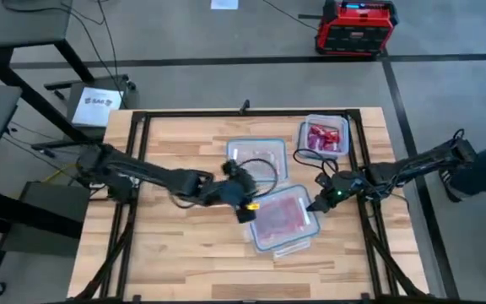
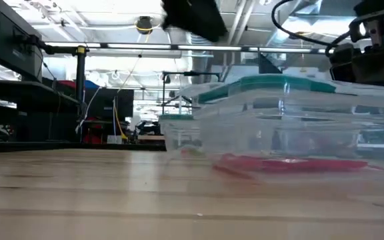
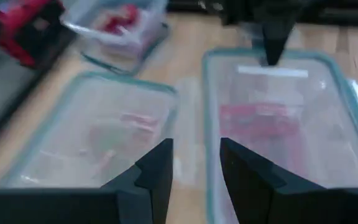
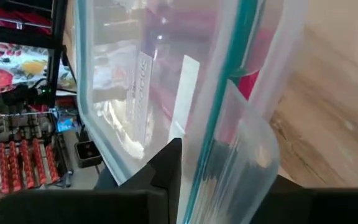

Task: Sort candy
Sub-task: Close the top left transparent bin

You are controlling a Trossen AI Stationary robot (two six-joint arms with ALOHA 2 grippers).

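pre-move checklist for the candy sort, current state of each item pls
1. Left gripper free to pick: ok, fingers apart with nothing between them, hovering between two containers.
2. Right gripper hold: ok, its wrist view shows it clamped on the rim of the near container.
3. Near container lying flat: ok, it rests flat on the table.
4. Candy reachable: ok, a red and pink pile lies in the near container.
5. Middle container ready to receive: cannot tell what it holds.
6. Far container: ok, clear of both arms, red pieces inside.
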